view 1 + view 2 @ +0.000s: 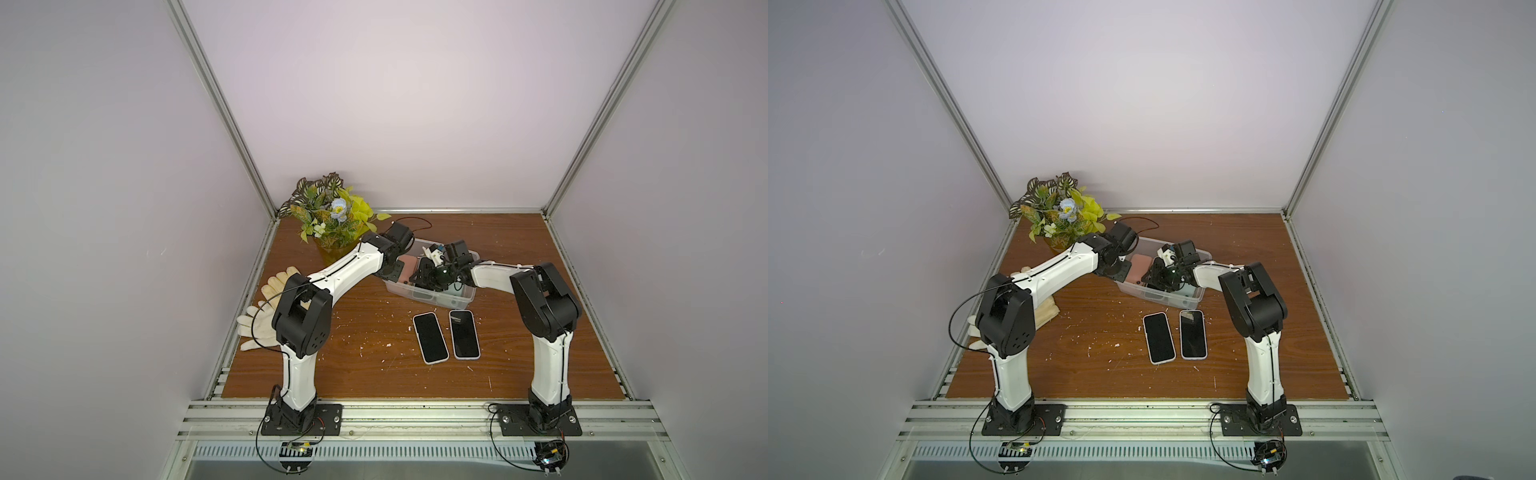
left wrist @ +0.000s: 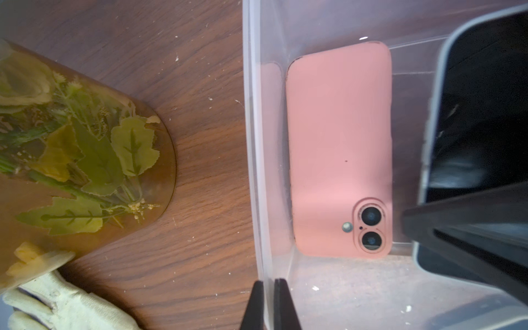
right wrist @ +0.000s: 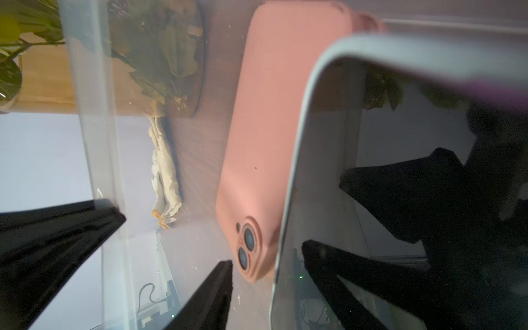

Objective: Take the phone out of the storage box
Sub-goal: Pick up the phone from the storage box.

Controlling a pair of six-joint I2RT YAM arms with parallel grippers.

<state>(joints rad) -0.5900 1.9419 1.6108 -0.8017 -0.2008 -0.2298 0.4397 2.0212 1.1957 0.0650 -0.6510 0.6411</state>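
Note:
The clear storage box [image 1: 467, 296] [image 1: 1198, 296] stands on the wooden table behind two phones. My left gripper [image 2: 268, 283] is shut on its thin side wall [image 2: 253, 143], one finger on each side. Inside, a pink-cased phone [image 2: 340, 148] [image 3: 265, 114] [image 1: 409, 268] lies face down. Beside it, a dark-screened phone [image 2: 474, 114] [image 3: 400, 177] in a pale grey case is tilted up. My right gripper [image 3: 267, 254] [image 1: 430, 277] is inside the box and open. Its jaws straddle this phone's long edge, with a gap showing at the outer finger [image 3: 217, 288].
Two dark-screened phones [image 1: 430, 338] [image 1: 464, 334] lie face up on the table in front of the box. An amber vase of flowers [image 1: 332, 220] [image 2: 85, 157] stands at the back left. White gloves [image 1: 259, 320] [image 2: 57, 303] lie by the left arm.

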